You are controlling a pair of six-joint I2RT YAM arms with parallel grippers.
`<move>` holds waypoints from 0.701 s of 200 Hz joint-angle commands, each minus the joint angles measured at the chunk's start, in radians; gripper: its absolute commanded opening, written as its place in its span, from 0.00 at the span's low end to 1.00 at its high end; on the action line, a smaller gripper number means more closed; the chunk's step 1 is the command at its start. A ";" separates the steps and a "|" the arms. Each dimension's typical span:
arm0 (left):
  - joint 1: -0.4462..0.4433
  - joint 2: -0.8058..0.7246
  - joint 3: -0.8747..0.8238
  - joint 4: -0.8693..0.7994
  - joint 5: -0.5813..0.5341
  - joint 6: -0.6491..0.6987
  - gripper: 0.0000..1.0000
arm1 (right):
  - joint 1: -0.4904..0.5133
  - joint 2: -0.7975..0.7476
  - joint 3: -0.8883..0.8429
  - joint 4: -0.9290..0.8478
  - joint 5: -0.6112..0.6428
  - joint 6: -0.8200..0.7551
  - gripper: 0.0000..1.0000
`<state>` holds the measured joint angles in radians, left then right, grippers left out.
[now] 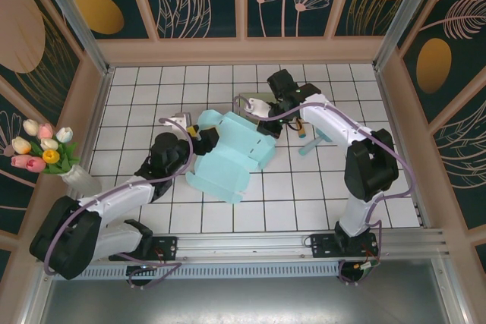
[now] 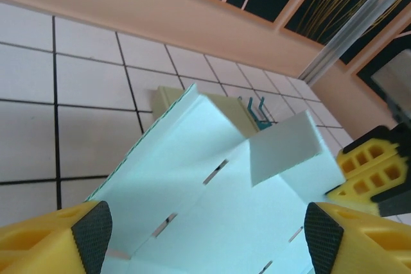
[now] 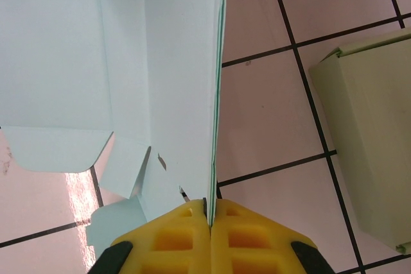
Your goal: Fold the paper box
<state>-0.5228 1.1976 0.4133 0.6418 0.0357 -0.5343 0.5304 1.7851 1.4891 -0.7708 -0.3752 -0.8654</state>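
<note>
The light blue paper box (image 1: 228, 155) lies partly folded in the middle of the tiled table. My right gripper (image 1: 265, 108) is at the box's far right corner, and in the right wrist view it (image 3: 210, 213) is shut on an upright wall panel (image 3: 215, 81), seen edge-on between the yellow fingers. My left gripper (image 1: 203, 140) is at the box's left side. Its jaws (image 2: 209, 242) stand open and wide, with black pads (image 2: 93, 232) on either side of the slotted blue sheet (image 2: 212, 203), whose flap (image 2: 286, 149) stands up ahead. The right gripper's yellow fingers (image 2: 372, 171) hold the far side.
A pale green folded box (image 1: 249, 101) sits just behind the blue one, also seen as a pale green box (image 3: 369, 139) right of the right gripper. A teal tool (image 1: 315, 142) and a small yellow piece (image 1: 304, 129) lie to the right. A vase of tulips (image 1: 47, 155) stands at the left wall.
</note>
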 commanded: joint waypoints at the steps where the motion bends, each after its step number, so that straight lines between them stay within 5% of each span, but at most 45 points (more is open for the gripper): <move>1: 0.006 0.021 -0.012 -0.004 -0.037 0.016 0.82 | 0.011 0.014 -0.009 -0.014 -0.008 -0.021 0.00; 59: 0.013 0.106 0.004 -0.027 -0.094 -0.011 0.84 | 0.031 0.012 -0.012 -0.012 -0.003 -0.025 0.00; 140: 0.012 0.160 0.005 0.138 0.190 -0.152 0.78 | 0.025 0.020 -0.024 0.026 0.032 -0.004 0.00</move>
<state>-0.5159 1.3499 0.4110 0.6773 0.1074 -0.6243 0.5564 1.7851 1.4830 -0.7582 -0.3580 -0.8646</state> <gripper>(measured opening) 0.783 0.067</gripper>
